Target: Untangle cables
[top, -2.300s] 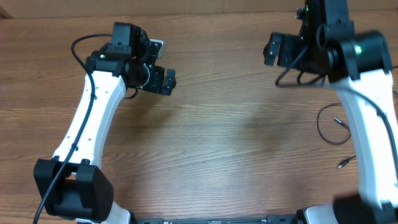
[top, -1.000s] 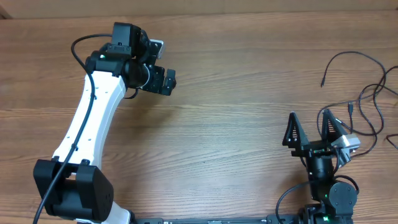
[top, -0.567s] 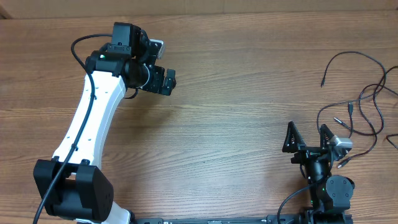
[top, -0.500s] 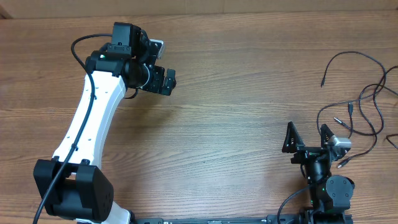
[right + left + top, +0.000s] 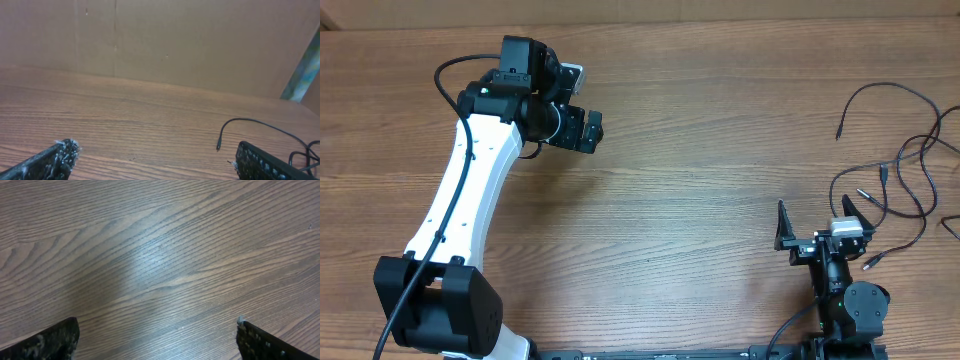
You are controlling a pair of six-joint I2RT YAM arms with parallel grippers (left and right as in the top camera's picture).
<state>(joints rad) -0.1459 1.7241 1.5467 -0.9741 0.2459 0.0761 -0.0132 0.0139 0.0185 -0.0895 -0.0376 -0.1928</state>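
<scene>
left gripper (image 5: pixel 155 342) – fingers stood wide apart, empty, over the table (image 5: pixel 700 200) | right gripper (image 5: pixel 815 212) – fingers wide apart, held nothing | cables (image 5: pixel 898 168) lay in loose strands just beside its right finger, reaching beyond

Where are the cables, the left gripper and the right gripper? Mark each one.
cables (image 5: pixel 905 155), overhead view, where the strands cross.
left gripper (image 5: pixel 156 329), left wrist view, midway between its open fingertips.
right gripper (image 5: pixel 815 210), overhead view, midway between its open fingertips.
</scene>
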